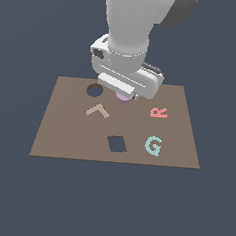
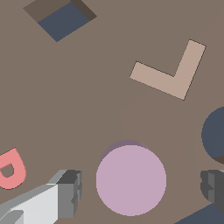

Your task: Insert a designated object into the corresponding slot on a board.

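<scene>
Disc (image 2: 131,180) lies flat on the board (image 1: 63,136) near its far edge, directly under the gripper (image 2: 140,188) and centred between the two fingers (image 2: 70,192), which stand wide apart, one on each side, touching nothing. The round hole (image 1: 94,90) lies just beside it along that same far edge; the tan L (image 1: 97,110) sits near both.

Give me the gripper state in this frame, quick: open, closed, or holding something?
Gripper: open, holding nothing. Its fingers stand on either side of the lilac disc, with gaps visible in the wrist view.
</scene>
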You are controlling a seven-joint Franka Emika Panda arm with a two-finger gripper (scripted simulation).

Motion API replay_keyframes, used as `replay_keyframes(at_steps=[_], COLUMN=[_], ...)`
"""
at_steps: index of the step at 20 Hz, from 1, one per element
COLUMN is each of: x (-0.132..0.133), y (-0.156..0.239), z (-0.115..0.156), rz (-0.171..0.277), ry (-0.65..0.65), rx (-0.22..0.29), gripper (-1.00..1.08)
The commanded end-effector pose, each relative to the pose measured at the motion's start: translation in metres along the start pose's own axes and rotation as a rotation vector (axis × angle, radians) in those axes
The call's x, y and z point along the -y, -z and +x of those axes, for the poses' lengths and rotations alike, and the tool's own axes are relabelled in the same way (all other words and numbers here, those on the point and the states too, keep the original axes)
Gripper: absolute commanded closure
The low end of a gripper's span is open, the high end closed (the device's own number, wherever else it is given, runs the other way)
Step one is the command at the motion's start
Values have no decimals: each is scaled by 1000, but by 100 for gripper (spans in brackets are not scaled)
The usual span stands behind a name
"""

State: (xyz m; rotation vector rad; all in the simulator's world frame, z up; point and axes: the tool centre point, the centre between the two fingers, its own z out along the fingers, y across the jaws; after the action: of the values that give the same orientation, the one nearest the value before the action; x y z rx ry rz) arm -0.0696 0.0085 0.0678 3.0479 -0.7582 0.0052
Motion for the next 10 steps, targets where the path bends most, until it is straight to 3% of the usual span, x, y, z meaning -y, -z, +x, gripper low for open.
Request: replay_keyframes(at_steps=[1, 10], x=[1, 3], y=[-8, -17], z=[-6, -12], rz=[-1, -1], ry=[-30, -55], rx=[1, 4], gripper=[-92, -92])
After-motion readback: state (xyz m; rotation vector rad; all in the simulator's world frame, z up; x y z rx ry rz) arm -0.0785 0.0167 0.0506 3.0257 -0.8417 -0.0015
